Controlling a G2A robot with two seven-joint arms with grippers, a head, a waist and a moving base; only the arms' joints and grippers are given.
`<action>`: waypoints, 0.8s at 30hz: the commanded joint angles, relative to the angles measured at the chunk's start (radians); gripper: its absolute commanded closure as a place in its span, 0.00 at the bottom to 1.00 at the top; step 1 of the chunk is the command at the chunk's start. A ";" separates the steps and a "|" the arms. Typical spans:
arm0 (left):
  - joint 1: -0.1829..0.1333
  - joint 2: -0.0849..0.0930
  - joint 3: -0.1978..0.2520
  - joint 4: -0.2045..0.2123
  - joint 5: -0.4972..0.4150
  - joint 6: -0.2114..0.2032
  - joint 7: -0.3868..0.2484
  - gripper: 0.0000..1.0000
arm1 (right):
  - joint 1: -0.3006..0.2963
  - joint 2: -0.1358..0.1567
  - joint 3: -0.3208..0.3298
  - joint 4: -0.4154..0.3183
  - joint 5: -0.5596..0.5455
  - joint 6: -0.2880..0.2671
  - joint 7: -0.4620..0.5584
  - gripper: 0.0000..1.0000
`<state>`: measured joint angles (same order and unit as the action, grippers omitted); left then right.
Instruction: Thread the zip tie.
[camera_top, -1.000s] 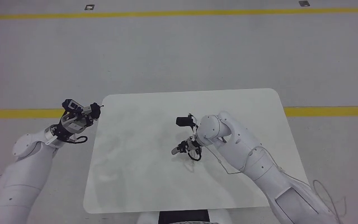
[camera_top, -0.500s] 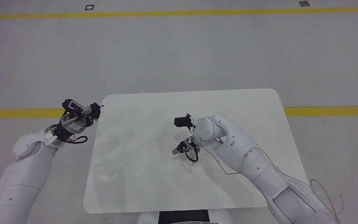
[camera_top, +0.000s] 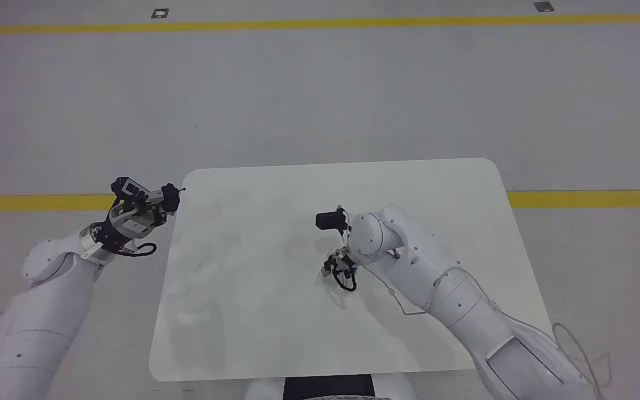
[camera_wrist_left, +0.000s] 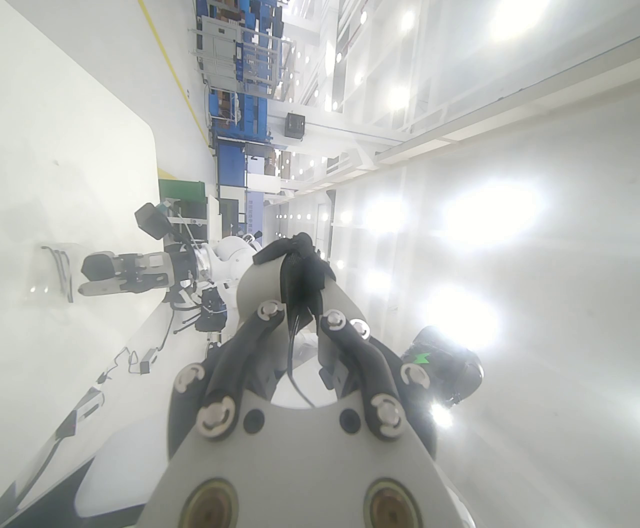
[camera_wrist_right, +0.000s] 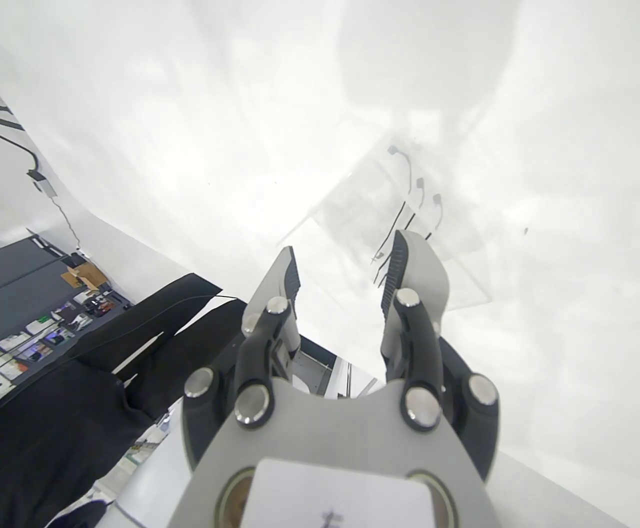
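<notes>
Right gripper (camera_wrist_right: 345, 272) hangs low over mid-table, jaws spread and empty. It is pointed at three black plastic zip ties (camera_wrist_right: 419, 182), which lie side by side just beyond its fingertips on a clear plastic sleeve (camera_wrist_right: 350, 210). Cannot tell whether they sit on the film or inside it.

Left gripper (camera_wrist_left: 299, 280) is parked off the left edge of the white rounded table (camera_top: 250, 330), well apart from the ties. It is clenched on a thin black strip (camera_wrist_left: 300, 260), possibly a tie; too bunched to be sure.

Risks, as I judge them:
- The ties are thin and flat, so the pads may skid over them or close on film instead.
- The ties lie close together, so two could come up at once.
- The light sleeve may lift or slide with the pinch.

In the way: only the sleeve film. Yellow floor stripe (camera_top: 320, 22) beyond the table.
</notes>
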<state>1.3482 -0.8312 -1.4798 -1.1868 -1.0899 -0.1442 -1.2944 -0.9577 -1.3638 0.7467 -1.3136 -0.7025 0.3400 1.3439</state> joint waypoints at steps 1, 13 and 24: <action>0.000 0.000 0.000 0.000 0.000 0.000 0.000 1.00 | -0.002 -0.004 -0.003 0.008 -0.014 0.000 -0.011 0.67; 0.000 0.000 0.000 0.000 0.000 0.000 0.000 1.00 | 0.007 -0.029 -0.010 0.061 -0.043 0.000 -0.032 0.84; 0.000 0.000 0.000 0.000 0.000 0.000 0.000 1.00 | 0.021 -0.049 -0.016 0.102 -0.071 0.000 -0.044 0.84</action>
<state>1.3482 -0.8312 -1.4798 -1.1868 -1.0899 -0.1442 -1.2944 -0.9384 -1.4113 0.7294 -1.2121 -0.7715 0.3400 1.3011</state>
